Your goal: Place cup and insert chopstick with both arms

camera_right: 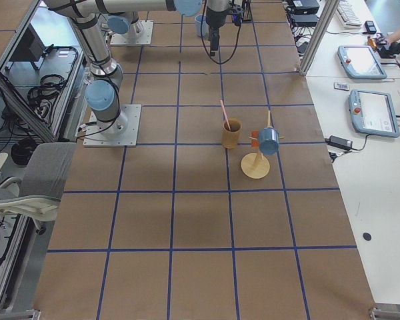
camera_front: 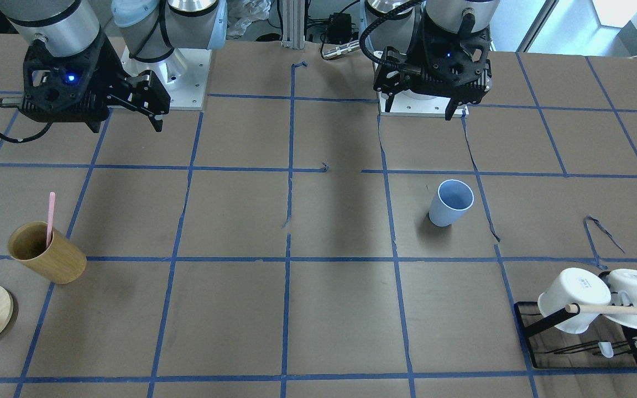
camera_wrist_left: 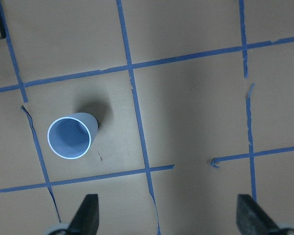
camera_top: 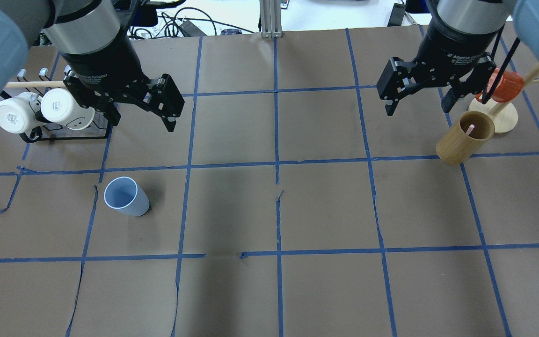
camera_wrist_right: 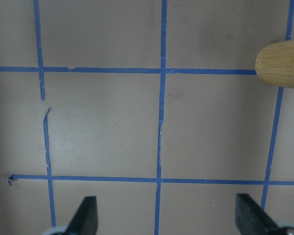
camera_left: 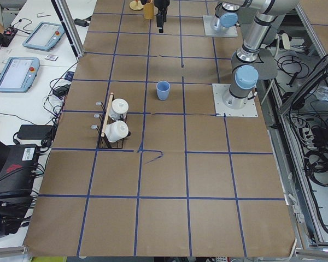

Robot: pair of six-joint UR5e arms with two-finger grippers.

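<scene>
The light-blue cup (camera_front: 451, 203) stands upright on the table on my left side; it also shows in the overhead view (camera_top: 127, 196) and the left wrist view (camera_wrist_left: 72, 137). My left gripper (camera_top: 141, 119) is open and empty, high above the table and behind the cup; its fingertips frame the bottom of the left wrist view (camera_wrist_left: 169, 218). The pale-pink chopstick (camera_front: 51, 218) stands in a tan wooden cup (camera_top: 465, 137) on my right side. My right gripper (camera_top: 418, 107) is open and empty, above the table just left of the wooden cup (camera_wrist_right: 279, 63).
A black rack (camera_front: 584, 337) with two white mugs (camera_top: 14, 117) and a wooden dowel stands at the far left. A round wooden stand (camera_top: 501, 117) carrying an orange cup (camera_top: 503, 86) sits farther from me than the tan cup. Blue tape lines grid the brown table.
</scene>
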